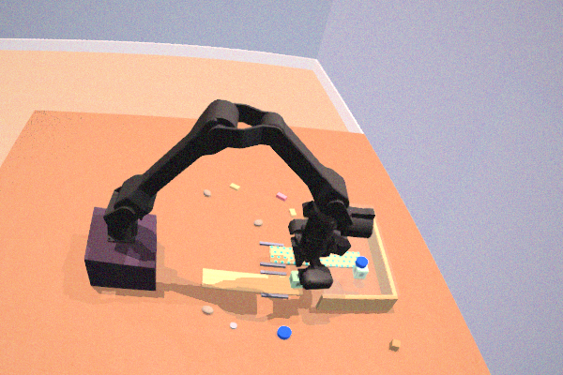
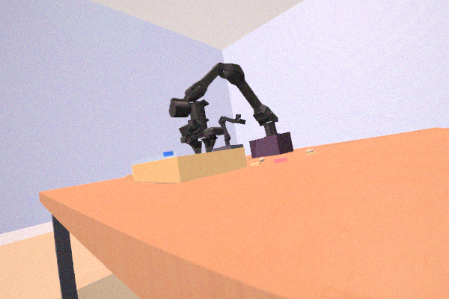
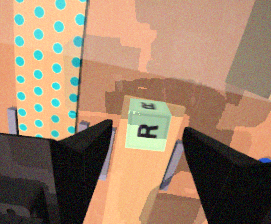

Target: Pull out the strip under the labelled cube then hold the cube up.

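Observation:
The pale green cube point(image 1: 296, 279) point(image 3: 147, 131) with the letter R rests on the plain yellow strip point(image 1: 235, 280) point(image 3: 131, 175), close to its far end. The strip lies between two grey rails, and its near part reaches well out towards the arm's base. The polka-dot strip point(image 1: 281, 256) point(image 3: 48, 65) lies beside it and runs into the walled frame. My gripper point(image 2: 203, 151) point(image 3: 148, 129) is open above the cube and points down. In the wrist view its fingertips stand on either side of the cube, apart from it. In the top view the arm hides the fingertips.
A pale bottle-like block point(image 1: 360, 273) with a blue top stands inside the wooden frame point(image 1: 358, 304) point(image 2: 213, 166), near the dotted strip's far end. A blue disc point(image 1: 284, 332), stones, small pink and yellow blocks and a brown cube point(image 1: 395, 345) lie around. Thin grey rails point(image 1: 274, 295) flank the strips.

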`<state>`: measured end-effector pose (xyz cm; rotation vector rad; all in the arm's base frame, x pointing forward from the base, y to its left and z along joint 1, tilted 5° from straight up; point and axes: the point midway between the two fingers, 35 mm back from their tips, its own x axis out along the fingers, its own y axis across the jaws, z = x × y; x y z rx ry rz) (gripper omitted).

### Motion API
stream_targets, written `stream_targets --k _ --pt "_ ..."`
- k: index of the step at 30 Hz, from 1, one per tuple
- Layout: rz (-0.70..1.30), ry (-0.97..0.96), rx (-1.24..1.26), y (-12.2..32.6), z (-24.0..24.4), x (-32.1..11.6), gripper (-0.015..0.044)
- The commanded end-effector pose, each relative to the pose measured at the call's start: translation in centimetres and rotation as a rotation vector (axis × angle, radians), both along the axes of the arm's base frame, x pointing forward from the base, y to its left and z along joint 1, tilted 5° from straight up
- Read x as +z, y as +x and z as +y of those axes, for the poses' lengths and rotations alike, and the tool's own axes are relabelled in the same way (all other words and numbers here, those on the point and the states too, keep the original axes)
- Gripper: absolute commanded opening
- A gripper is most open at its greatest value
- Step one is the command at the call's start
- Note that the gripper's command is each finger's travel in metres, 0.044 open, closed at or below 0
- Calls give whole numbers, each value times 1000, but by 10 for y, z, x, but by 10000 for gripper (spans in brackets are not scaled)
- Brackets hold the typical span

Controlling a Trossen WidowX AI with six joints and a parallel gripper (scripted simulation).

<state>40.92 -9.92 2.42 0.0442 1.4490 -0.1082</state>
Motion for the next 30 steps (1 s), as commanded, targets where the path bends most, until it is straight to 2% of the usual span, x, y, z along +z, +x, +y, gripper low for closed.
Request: stream_targets --k 1,16,20,26,30 --pt "7 -1 -5 -1 0 -8 250" --pt "7 -1 -5 0 -1 -27 250" --pt "4 1 -1 1 -1 -24 145" --pt "4 1 -1 1 -1 -24 105" --pt "4 1 -1 -2 0 -23 0"
